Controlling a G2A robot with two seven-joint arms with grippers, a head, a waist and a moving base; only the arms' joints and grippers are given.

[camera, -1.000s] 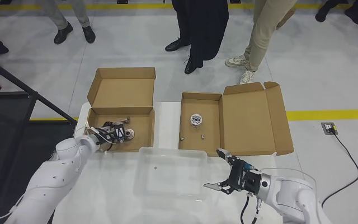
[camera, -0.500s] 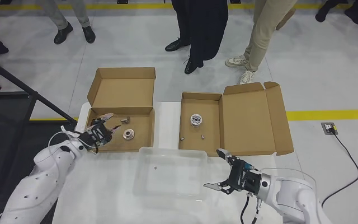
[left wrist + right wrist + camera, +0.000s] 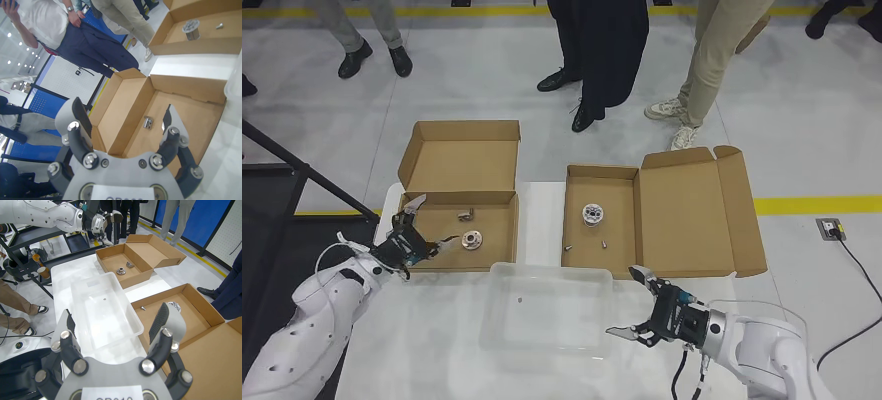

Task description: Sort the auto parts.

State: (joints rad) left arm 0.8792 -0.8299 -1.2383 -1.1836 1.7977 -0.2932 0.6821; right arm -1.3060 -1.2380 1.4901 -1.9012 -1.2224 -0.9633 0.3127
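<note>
Top view of a white table with two open cardboard boxes side by side at the far side and a clear plastic tub (image 3: 562, 325) near the robot.

The left claw (image 3: 432, 222) hangs over the near left corner of the left box (image 3: 497, 222). It is spread wide and holds nothing. In that box lie a round flanged hub (image 3: 471, 239) and, farther back, a small metal bracket (image 3: 464, 213), close together but apart.

The right claw (image 3: 622, 300) is just as wide open and empty. It sits at the tub's near right corner, beside the near wall of the right box (image 3: 617, 230). That box holds a round toothed part (image 3: 592, 213) and two small bolts, one of them (image 3: 568, 246) by its near left corner.

One tiny dark piece (image 3: 515, 299) lies on the tub's floor; what it is cannot be told.

The left claw looks finished at its box, so the sensible next step is that last piece. To do it well, keep the left claw above the cardboard wall while swinging right, so the box is not dragged. Come straight down inside the tub, well away from its rim. Narrow the jaws first, since the piece is small and the plastic is likely slippery. Keep the right claw parked so the arms do not meet.
</note>
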